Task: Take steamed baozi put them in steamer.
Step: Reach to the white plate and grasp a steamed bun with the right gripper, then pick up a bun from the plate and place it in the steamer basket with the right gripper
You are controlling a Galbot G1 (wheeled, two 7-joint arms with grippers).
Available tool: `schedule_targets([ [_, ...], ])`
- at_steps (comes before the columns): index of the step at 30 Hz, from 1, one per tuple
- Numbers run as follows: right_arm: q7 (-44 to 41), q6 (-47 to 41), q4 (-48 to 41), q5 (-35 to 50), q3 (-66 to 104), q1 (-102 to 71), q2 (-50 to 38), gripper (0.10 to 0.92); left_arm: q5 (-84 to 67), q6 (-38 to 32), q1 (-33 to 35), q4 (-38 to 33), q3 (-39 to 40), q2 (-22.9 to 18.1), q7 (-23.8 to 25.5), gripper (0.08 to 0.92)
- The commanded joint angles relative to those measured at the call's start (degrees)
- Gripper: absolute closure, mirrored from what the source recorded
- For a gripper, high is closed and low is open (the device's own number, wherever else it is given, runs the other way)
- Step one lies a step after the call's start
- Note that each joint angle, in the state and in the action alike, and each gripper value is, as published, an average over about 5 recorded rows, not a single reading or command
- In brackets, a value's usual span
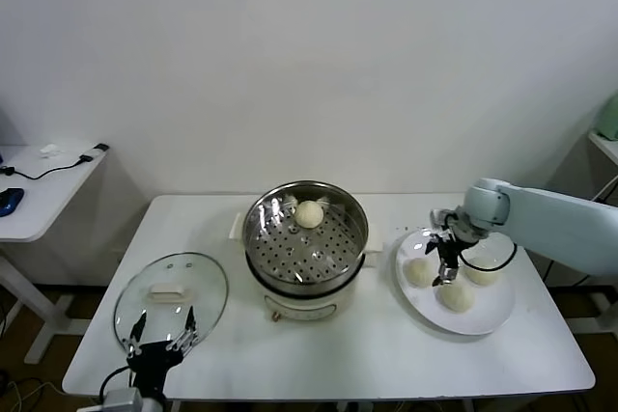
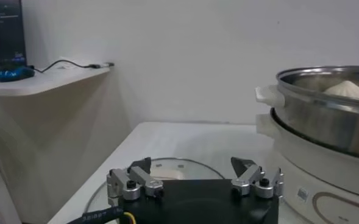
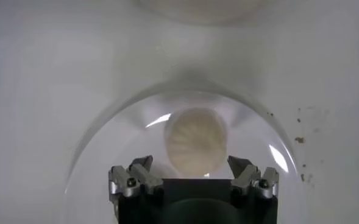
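Observation:
The steamer (image 1: 307, 238) stands mid-table with one baozi (image 1: 309, 213) on its perforated tray. Three more baozi (image 1: 419, 271) (image 1: 481, 270) (image 1: 457, 297) lie on a white plate (image 1: 488, 315) to its right. My right gripper (image 1: 446, 262) hangs over the plate among them. In the right wrist view it (image 3: 191, 167) is open and empty, with a baozi (image 3: 196, 141) between and just beyond its fingertips, not touched. My left gripper (image 1: 159, 335) is open and parked at the table's front left. The left wrist view shows the steamer (image 2: 325, 115) and the baozi (image 2: 347, 90) inside it.
A round glass lid (image 1: 171, 298) with a white knob lies flat at the front left, just beyond my left gripper (image 2: 194, 173). A white side table (image 1: 39, 190) with cables stands at the far left. A wall rises behind the table.

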Motion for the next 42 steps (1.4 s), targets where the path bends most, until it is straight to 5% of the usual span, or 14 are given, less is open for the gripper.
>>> schedule_targets([
  [1,2.1,-2.3,-4.2,-1.4,3.9,-4.7,2.7,0.208,-0.3,0.1,-0.2,0.0,-0.1,0.2,0.0,0.177],
  [20,-4.4,0.4,-0.6,-1.3,1.7,6.0,0.6,0.405,-0.1,0.4,-0.4,-0.5,0.0,0.2,0.0,0.177],
  [32,-8.8,-0.3,7.9,23.2,-13.4,42.8,9.3,0.406,0.5,0.3,-0.6,-1.0,0.8,0.6,0.0,0.177],
  [42,5.0,-10.9,20.2,35.5,-8.0,35.5,23.1,0.406,0.9,0.2,-1.5,-0.8,1.6,-0.1,0.0,0.177],
])
